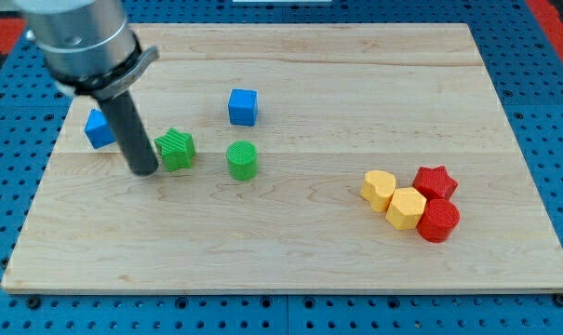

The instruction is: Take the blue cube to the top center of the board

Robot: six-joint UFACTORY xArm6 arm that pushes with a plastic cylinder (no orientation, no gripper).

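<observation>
The blue cube (243, 106) stands on the wooden board (290, 242), left of centre and in the upper half. My tip (144, 172) rests on the board at the view's left, just left of a green star block (176, 150), touching or nearly touching it. The tip is well to the lower left of the blue cube. A second blue block (98, 128) lies at the left, partly hidden behind the rod; its shape is unclear.
A green cylinder (242, 160) sits below the blue cube. At the right is a tight cluster: a yellow heart (378, 189), a yellow hexagon (407, 207), a red star (435, 181) and a red cylinder (438, 221).
</observation>
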